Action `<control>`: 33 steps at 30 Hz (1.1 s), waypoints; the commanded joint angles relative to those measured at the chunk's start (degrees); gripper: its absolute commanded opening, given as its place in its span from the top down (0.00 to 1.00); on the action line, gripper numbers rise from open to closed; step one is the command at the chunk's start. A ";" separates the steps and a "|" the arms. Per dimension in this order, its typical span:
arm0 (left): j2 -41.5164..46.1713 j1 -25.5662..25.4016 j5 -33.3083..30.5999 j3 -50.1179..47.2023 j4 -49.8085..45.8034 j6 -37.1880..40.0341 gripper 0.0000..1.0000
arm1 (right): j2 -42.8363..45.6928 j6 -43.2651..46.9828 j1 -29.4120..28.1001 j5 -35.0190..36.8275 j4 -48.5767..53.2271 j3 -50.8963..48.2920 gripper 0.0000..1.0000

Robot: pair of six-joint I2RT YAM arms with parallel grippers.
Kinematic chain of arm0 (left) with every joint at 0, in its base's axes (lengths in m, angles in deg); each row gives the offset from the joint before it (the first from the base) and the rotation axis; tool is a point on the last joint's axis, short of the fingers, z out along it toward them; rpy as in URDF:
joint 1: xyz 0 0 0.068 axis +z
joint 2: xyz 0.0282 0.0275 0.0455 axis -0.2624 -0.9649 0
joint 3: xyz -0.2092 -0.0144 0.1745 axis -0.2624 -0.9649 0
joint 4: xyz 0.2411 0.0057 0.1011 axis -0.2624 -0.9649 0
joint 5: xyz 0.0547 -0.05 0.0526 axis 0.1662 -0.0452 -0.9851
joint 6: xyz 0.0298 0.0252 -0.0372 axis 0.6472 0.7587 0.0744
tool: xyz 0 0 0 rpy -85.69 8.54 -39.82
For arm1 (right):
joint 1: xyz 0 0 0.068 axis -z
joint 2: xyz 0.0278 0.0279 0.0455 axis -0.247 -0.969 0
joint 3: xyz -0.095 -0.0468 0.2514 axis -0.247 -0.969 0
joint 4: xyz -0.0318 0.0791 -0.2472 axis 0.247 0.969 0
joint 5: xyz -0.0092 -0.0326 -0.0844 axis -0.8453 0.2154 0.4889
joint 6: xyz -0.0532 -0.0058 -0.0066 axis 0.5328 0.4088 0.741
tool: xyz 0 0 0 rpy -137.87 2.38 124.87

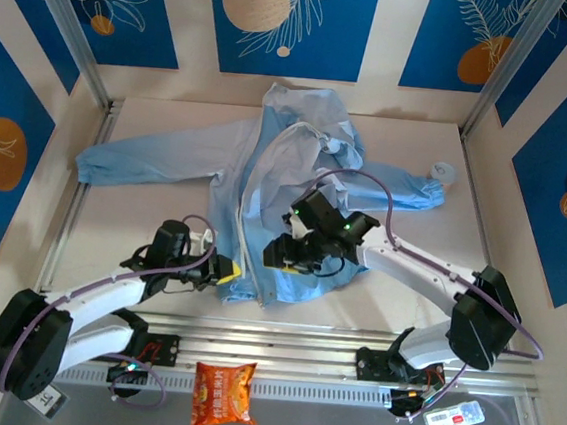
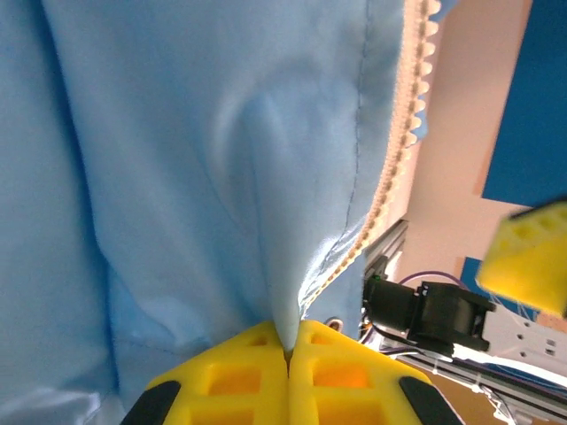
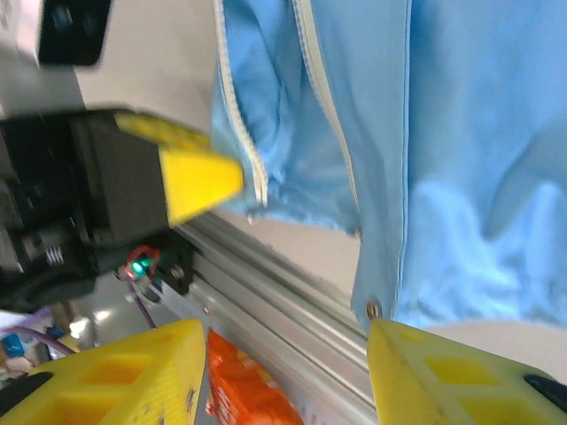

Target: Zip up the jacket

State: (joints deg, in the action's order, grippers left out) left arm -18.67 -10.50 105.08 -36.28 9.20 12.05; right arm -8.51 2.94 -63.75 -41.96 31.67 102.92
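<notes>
- Spread across the table [image 1: 143,209]: the jacket [image 1: 278,162], sleeves out to both sides, hood at the far end, front unzipped
- Pinching a fold of cloth beside the zipper strip [image 2: 403,115] with the left gripper [image 2: 288,359], jaws pressed together on it
- Holding the right gripper [image 3: 283,354] over the hem, jaws spread apart

Both arms are bent inward toward the near hem of the jacket [image 1: 274,151]. The left gripper [image 1: 224,267] is clamped shut on a fold of fabric at that hem. The right gripper [image 1: 279,254] is held just beside it, over the same hem, with jaws parted.
</notes>
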 commanded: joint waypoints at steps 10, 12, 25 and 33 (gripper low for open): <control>2.32 0.36 -1.01 1.06 -6.06 3.36 1.00 | -10.52 0.67 -6.01 5.10 8.90 3.12 0.41; 3.48 0.40 -1.33 0.73 -6.87 3.30 1.00 | -12.55 1.42 -6.01 5.07 9.13 4.36 0.41; 5.56 0.38 -2.04 -0.46 -8.68 3.65 1.00 | -21.60 4.20 -6.97 0.12 8.77 7.83 0.40; 4.13 0.39 -1.68 -0.06 -8.42 4.25 1.00 | -24.10 4.26 -7.67 -1.47 7.08 7.18 0.45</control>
State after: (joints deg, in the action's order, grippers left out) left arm -14.10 -10.50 102.90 -36.30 2.01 14.56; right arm -31.35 6.74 -70.96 -40.80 38.75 110.18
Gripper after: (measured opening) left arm 0.040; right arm 0.557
